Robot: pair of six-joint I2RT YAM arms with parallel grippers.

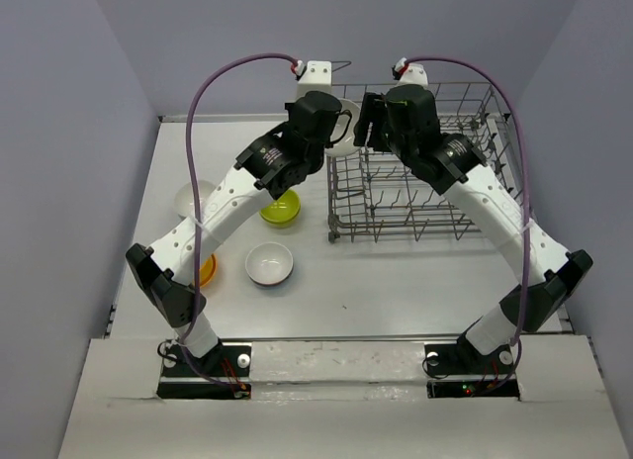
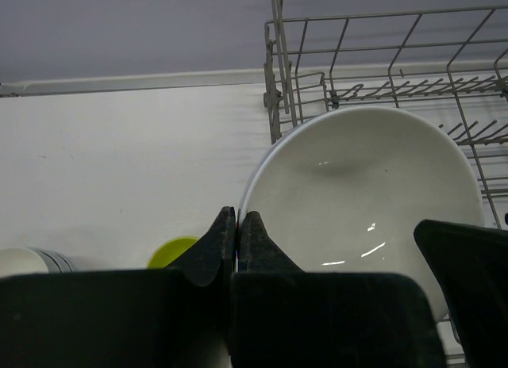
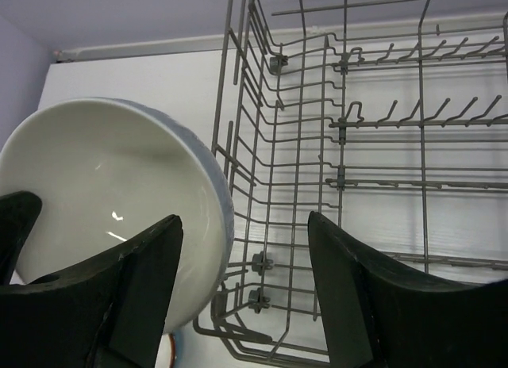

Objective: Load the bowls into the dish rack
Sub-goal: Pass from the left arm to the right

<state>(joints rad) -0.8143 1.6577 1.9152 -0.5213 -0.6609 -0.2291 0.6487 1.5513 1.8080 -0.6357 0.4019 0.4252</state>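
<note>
- Currently my left gripper (image 2: 237,219) is clamped on the white bowl's (image 2: 357,193) rim, just beside the rack's (image 3: 342,106) left wall.
- My right gripper (image 3: 242,221) is part-open and empty, straddling that rim.
- Next, I judge: close right, then release left.

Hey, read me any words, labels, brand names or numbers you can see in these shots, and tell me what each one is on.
None can be read in any view.
The held white bowl is plain.
The dish rack is bare wire, no tag showing.
The lime bowl and other white bowl carry no print.
Any marking on the left arm or right arm is too small to read.
</note>
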